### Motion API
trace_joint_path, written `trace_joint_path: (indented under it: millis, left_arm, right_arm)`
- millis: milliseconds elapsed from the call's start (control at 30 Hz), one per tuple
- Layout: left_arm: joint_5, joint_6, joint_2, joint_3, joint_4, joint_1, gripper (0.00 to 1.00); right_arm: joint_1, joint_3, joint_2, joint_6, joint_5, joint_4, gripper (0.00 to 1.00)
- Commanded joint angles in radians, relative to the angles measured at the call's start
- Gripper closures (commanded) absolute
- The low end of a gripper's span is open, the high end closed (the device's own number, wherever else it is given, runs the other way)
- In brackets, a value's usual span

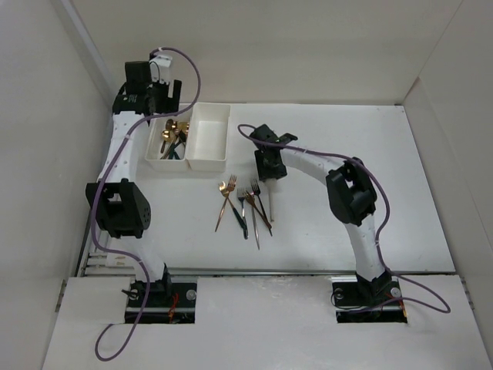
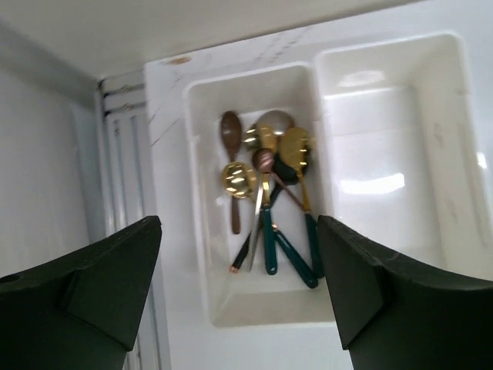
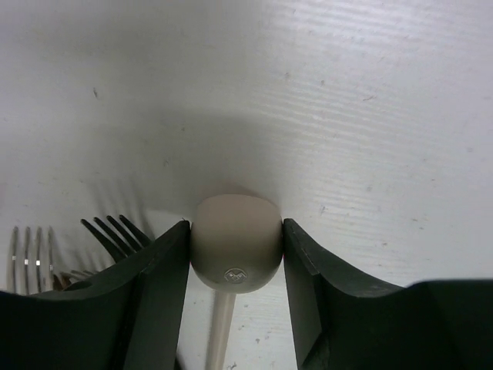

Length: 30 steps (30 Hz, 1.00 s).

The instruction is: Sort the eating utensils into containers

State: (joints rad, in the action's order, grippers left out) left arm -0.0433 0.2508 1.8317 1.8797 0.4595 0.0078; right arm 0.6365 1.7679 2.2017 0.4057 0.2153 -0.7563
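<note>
My left gripper (image 1: 163, 106) (image 2: 239, 225) is open and empty above the left white bin (image 1: 154, 158) (image 2: 202, 239). That bin holds several spoons (image 2: 266, 166) in gold, copper and silver, some with dark green handles. The right white bin (image 1: 208, 139) (image 2: 385, 146) is empty. My right gripper (image 1: 269, 168) (image 3: 235, 230) is shut on the bowl of a cream spoon (image 3: 235, 247), whose handle (image 1: 271, 205) trails toward the near side, low over the table. Several forks (image 1: 243, 204) lie in a loose pile just left of it. Black fork tines (image 3: 115, 231) and silver fork tines (image 3: 27, 248) show beside my left finger.
The two bins stand side by side at the back left, close to the left wall (image 1: 46, 116). A grooved strip (image 2: 123, 154) runs along the table's left edge beside the left bin. White walls enclose the table.
</note>
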Motion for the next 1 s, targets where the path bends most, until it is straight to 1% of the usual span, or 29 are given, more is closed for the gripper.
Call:
trace_joint_path:
  millis: [0, 33, 67, 100, 133, 167, 233, 300, 367, 467, 500, 533, 633, 733, 800, 833, 867, 900, 967]
  left_arm:
    - [-0.263, 0.164, -0.035, 0.076, 0.111, -0.072, 0.20]
    - [-0.374, 0.191, -0.035, 0.076, 0.142, -0.092, 0.19]
    - [-0.468, 0.226, -0.035, 0.076, 0.197, -0.138, 0.13]
    - [-0.469, 0.226, -0.035, 0.064, 0.217, -0.138, 0.06]
    - [-0.554, 0.235, -0.035, 0.053, 0.231, -0.185, 0.00]
    - [-0.596, 0.235, -0.035, 0.030, 0.241, -0.207, 0.00]
    - [-0.700, 0.217, -0.035, 0.021, 0.242, -0.267, 0.00]
    - [-0.760, 0.176, -0.020, 0.012, 0.242, -0.298, 0.00]
    - [-0.838, 0.147, -0.008, 0.035, 0.242, -0.318, 0.00]
    - [-0.892, 0.068, 0.012, 0.045, 0.203, -0.327, 0.00]
    - [-0.906, 0.052, 0.012, 0.045, 0.194, -0.327, 0.00]
    - [-0.906, 0.042, 0.012, 0.045, 0.194, -0.338, 0.00]
    - [-0.906, -0.001, 0.031, 0.045, 0.160, -0.338, 0.00]
    - [-0.929, -0.047, 0.031, 0.045, 0.122, -0.347, 0.00]
    - [-0.916, -0.068, 0.031, 0.035, 0.085, -0.347, 0.00]
    - [-0.915, -0.068, 0.031, 0.023, 0.085, -0.356, 0.02]
    - [-0.905, -0.079, 0.031, 0.012, 0.071, -0.356, 0.02]
    - [-0.905, -0.079, 0.041, 0.012, 0.071, -0.356, 0.14]
    - [-0.882, -0.079, 0.052, 0.012, 0.082, -0.356, 0.34]
  right_arm:
    - [-0.020, 0.131, -0.062, -0.010, 0.076, -0.025, 1.00]
    - [-0.044, 0.166, -0.080, -0.010, 0.087, -0.038, 1.00]
    - [-0.057, 0.241, -0.114, -0.010, 0.087, -0.038, 1.00]
    - [-0.066, 0.275, -0.129, 0.004, 0.087, -0.038, 1.00]
    - [-0.066, 0.304, -0.144, 0.004, 0.087, -0.028, 1.00]
    - [-0.066, 0.347, -0.160, 0.013, 0.087, -0.003, 1.00]
    - [-0.066, 0.370, -0.195, 0.028, 0.073, 0.029, 1.00]
    - [-0.066, 0.380, -0.204, 0.047, 0.036, 0.055, 1.00]
    - [-0.066, 0.404, -0.214, 0.099, 0.036, 0.055, 1.00]
    - [-0.066, 0.413, -0.224, 0.159, 0.027, 0.067, 1.00]
    - [-0.066, 0.389, -0.241, 0.171, 0.004, 0.087, 1.00]
    - [-0.066, 0.377, -0.252, 0.183, -0.010, 0.124, 1.00]
    - [-0.057, 0.357, -0.273, 0.219, -0.031, 0.164, 1.00]
    - [-0.046, 0.357, -0.273, 0.242, -0.065, 0.164, 1.00]
    - [-0.046, 0.357, -0.273, 0.251, -0.097, 0.176, 1.00]
    - [-0.046, 0.357, -0.273, 0.251, -0.120, 0.187, 1.00]
    - [-0.046, 0.357, -0.273, 0.265, -0.120, 0.187, 1.00]
    - [-0.046, 0.357, -0.283, 0.265, -0.120, 0.187, 1.00]
    - [-0.046, 0.347, -0.293, 0.265, -0.129, 0.209, 1.00]
